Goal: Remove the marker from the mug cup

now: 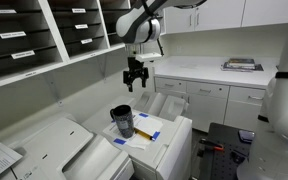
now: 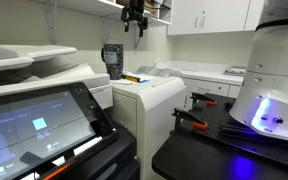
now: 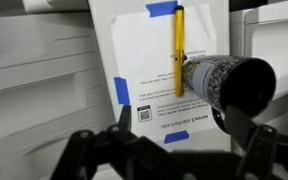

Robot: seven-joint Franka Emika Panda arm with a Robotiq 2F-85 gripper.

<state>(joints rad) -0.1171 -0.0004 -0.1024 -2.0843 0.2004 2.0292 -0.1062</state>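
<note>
the yellow marker [image 3: 179,50] is found lying flat on the blue-taped paper sheet [image 3: 144,60] just beside the mug cup [image 3: 219,80], already out of it, while the gripper [image 1: 134,85] is held well above, jaws spread and empty, which is judged consistent with removal being complete.

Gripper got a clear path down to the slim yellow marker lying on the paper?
Probably yes: the gripper hangs open above, and the slim yellow marker lies exposed. Only the dark patterned mug crowds one end.
</note>
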